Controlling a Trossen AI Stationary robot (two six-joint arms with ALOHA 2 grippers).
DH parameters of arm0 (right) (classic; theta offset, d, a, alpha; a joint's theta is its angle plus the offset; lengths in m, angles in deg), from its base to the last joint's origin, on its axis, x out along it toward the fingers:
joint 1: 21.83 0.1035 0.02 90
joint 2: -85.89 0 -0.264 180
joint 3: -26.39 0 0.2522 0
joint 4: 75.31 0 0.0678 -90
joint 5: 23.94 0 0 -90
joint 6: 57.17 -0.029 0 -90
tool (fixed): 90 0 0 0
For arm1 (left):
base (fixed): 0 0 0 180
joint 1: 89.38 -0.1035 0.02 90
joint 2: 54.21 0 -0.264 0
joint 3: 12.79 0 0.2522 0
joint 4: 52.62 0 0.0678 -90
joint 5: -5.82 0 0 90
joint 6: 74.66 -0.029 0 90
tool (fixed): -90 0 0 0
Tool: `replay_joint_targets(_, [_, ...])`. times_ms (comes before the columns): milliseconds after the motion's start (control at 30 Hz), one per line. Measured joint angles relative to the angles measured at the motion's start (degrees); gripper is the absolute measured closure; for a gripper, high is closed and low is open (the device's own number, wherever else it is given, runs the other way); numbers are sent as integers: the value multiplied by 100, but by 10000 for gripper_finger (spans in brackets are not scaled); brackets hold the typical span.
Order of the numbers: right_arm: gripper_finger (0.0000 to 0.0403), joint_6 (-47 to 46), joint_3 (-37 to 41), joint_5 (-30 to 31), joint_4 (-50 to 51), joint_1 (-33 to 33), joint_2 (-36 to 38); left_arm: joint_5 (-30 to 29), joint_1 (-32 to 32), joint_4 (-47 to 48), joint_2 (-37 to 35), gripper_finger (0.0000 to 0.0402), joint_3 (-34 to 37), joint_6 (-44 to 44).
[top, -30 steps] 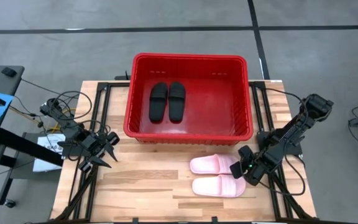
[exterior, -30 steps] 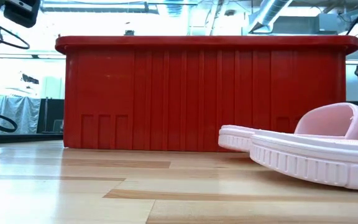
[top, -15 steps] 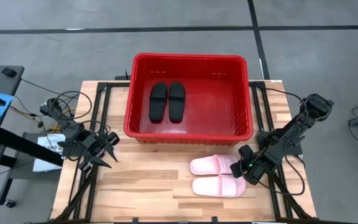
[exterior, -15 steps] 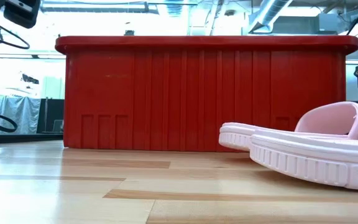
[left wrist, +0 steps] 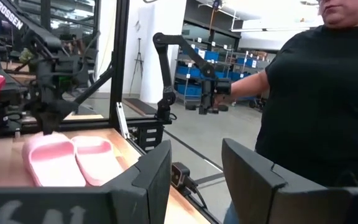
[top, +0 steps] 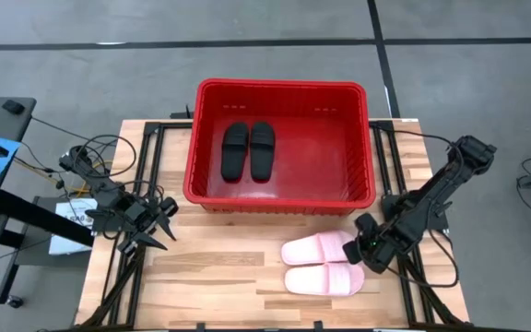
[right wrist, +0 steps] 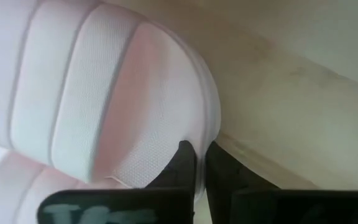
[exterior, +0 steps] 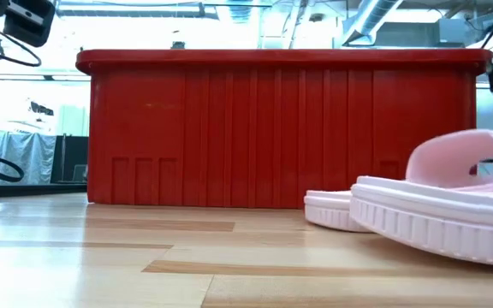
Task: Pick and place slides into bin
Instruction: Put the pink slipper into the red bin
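Observation:
The red bin (top: 284, 138) stands at the table's far middle, with two black slides (top: 248, 150) lying side by side on its floor. Two pink slides lie side by side on the table in front of the bin's right end: the far one (top: 313, 247) and the near one (top: 325, 278). My right gripper (top: 357, 251) is at the far pink slide's toe end and shut on it. My left gripper (top: 162, 219) waits open and empty at the table's left edge; both pink slides also show in its wrist view (left wrist: 67, 162). My right gripper pinches the edge of the far pink slide's toe end between its two fingers (right wrist: 185, 158). It comes from the table's right side, slanting down. The slide's toe end (exterior: 332, 210) is raised off the table.
The bin's near wall (exterior: 272, 128) rises right behind the pink slides. Bare wood lies at the table's near left (top: 210, 277). A person (left wrist: 316, 93) stands beyond the table's near side. Black frame rails (top: 146, 175) run along both table sides.
My right gripper has drawn the far pink slide a little toward the table's near edge, closer to the near pink slide, which has also shifted slightly that way. The strap now shows a bit higher in the low view.

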Motion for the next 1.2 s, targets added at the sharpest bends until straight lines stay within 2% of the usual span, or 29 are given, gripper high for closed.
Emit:
replay_joint_targets(600, [402,712,-1417,1235,539,-2,241,0,0,3,0,269,0,9])
replay_joint_targets(800, [402,1275,-2055,1514,511,-7,245,0,0,33,0,269,0,9])
replay_joint_targets(933, [402,1704,-2554,1909,513,4,237,0,0,71,0,269,0,9])
replay_joint_targets(1200, [402,3072,-3708,2566,757,2,239,0,0,75,0,269,0,9])
